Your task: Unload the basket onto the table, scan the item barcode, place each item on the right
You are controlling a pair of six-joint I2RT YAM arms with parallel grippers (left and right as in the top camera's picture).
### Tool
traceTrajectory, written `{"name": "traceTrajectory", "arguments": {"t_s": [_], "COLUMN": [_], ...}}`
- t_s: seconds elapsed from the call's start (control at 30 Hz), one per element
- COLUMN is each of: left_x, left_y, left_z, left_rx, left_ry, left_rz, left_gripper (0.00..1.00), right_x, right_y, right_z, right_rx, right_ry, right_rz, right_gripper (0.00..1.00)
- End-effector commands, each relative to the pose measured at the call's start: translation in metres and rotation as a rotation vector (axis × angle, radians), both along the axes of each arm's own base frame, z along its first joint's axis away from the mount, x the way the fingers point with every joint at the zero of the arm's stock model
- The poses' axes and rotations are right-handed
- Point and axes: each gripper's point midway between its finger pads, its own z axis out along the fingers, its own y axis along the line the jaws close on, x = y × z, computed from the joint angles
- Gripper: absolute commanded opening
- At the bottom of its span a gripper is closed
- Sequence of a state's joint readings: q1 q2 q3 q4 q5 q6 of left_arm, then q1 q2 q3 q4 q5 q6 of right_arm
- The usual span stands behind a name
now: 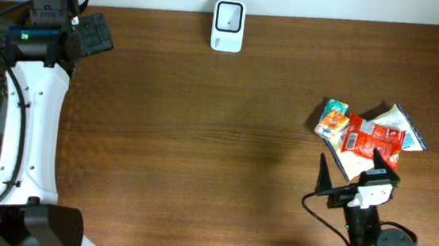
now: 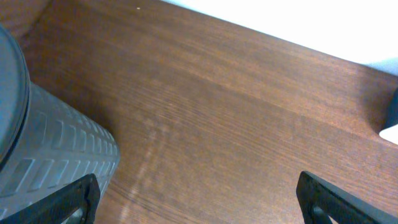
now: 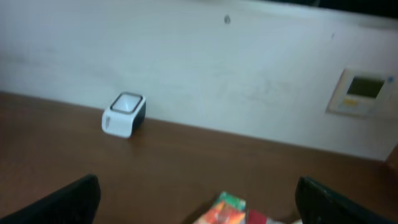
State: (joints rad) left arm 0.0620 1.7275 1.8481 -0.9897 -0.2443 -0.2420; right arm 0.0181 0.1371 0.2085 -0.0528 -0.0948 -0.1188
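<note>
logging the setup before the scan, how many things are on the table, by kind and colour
scanner: 1
green packet: 1
red packet: 1
white packet: 1
grey basket: 1
total: 5, though the pile may hide more

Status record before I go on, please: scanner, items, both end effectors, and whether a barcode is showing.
scanner: white barcode scanner, far edge of table, centre
items: overlapping snack packets, right side; red packet on top
left end effector: open, empty, far-left corner
right end effector: open, empty, at the pile's near edge; contact unclear
barcode: one showing, on the red packet
</note>
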Motion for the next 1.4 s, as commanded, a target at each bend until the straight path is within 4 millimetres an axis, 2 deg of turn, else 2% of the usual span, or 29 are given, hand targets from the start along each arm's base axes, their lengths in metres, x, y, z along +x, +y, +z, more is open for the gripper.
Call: {"name": "traceTrajectory", "arguments": {"t_s": [0.0, 0.07, 0.17, 0.83, 0.9, 1.0, 1.1, 1.2, 1.27, 1.37], "left_x": [-0.003, -0.003, -0.003, -0.004, -0.018, -0.036, -0.04, -0.038, -0.047, -0.085], "left_y": [0.001, 0.001, 0.001, 0.001, 0.012, 0.009, -0.005, -0.032, -0.041, -0.045], "left_z": [0.016, 0.016, 0.016, 0.016, 0.013, 0.018, 0.023, 0.022, 0.015, -0.021], "left_rx": [0.018, 0.018, 0.018, 0.019, 0.029, 0.023, 0.021, 0.043, 0.056, 0.096], "left_ry": [-0.034, -0.034, -0.034, -0.03, 0.012, 0.034, -0.011, -0.146, -0.245, -0.43], "left_rz": [-0.007, -0.007, -0.007, -0.006, 0.025, 0.018, -0.045, -0.273, -0.336, -0.338], "left_gripper": [0.99, 0.99, 0.99, 0.99, 0.99, 0.99, 0.99, 0.99, 0.99, 0.99], "right_x": [0.003, 0.004, 0.002, 0.002, 0.002, 0.002, 0.002, 0.002, 0.002, 0.002], "right_y": [0.0, 0.0, -0.002, -0.002, -0.002, -0.002, -0.002, -0.002, -0.002, -0.002], "right_z": [-0.033, -0.06, -0.074, -0.073, -0.073, -0.073, -0.073, -0.073, -0.073, -0.073], "right_rx": [0.054, 0.098, 0.107, 0.107, 0.107, 0.107, 0.107, 0.107, 0.107, 0.107], "right_ry": [0.007, 0.044, 0.1, 0.1, 0.1, 0.1, 0.1, 0.1, 0.1, 0.1], "right_rz": [0.001, 0.0, -0.01, -0.01, -0.011, -0.01, -0.01, -0.01, -0.011, -0.01], "right_gripper": [0.99, 0.99, 0.99, 0.99, 0.99, 0.99, 0.99, 0.99, 0.99, 0.98]}}
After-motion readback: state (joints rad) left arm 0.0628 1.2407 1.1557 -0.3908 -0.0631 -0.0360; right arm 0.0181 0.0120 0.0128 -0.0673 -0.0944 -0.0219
